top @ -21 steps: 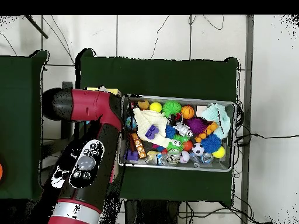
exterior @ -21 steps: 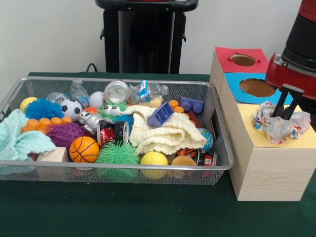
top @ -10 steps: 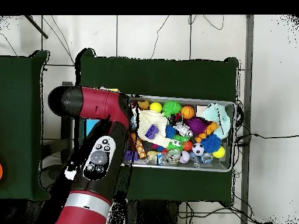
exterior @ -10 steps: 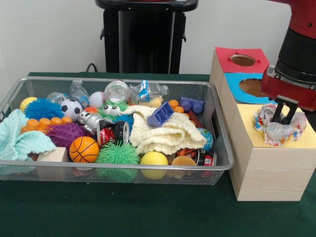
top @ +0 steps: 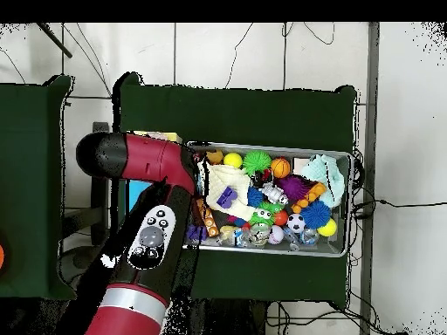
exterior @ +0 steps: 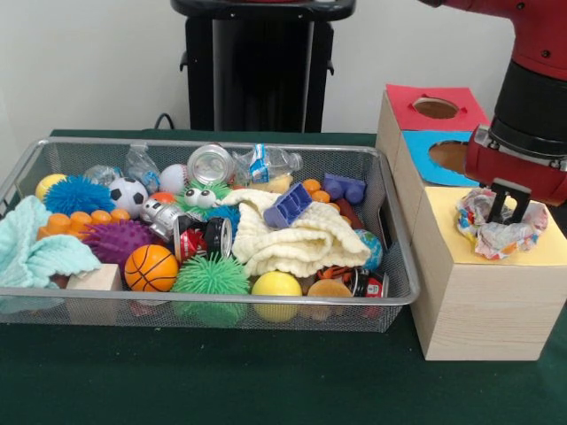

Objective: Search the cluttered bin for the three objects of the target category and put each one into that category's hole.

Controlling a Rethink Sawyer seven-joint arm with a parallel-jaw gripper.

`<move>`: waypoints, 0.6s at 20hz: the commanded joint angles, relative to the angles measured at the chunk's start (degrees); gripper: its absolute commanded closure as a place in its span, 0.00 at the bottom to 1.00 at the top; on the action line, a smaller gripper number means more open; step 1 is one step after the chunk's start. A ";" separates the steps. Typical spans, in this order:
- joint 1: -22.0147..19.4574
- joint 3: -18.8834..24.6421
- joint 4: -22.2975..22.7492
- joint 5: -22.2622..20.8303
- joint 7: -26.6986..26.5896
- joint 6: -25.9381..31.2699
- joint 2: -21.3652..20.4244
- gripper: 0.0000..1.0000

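At right of the front view, the gripper stands with fingers slightly parted, tips pressing a crumpled plastic bag on the yellow box top. It should push straight down, centred over the hole.

White wall behind green table; tiled floor.

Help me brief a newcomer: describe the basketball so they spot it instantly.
Start at the wire mesh bin and follow its near rim. The small basketball sits there beside a green spiky ball; it alone is smooth orange with black seams.
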 commanded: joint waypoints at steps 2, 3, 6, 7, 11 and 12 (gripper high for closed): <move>-1.03 5.71 8.36 0.97 13.58 -1.94 4.04 1.00; -1.03 5.69 8.37 1.10 13.70 -1.65 4.08 1.00; -1.13 6.07 7.79 1.48 13.74 -0.42 4.69 1.00; -1.23 6.31 7.94 1.50 13.30 -0.91 4.76 1.00; -0.93 5.78 6.35 0.57 12.20 -2.26 6.84 1.00; -1.06 6.14 6.44 0.74 12.10 -2.69 7.10 1.00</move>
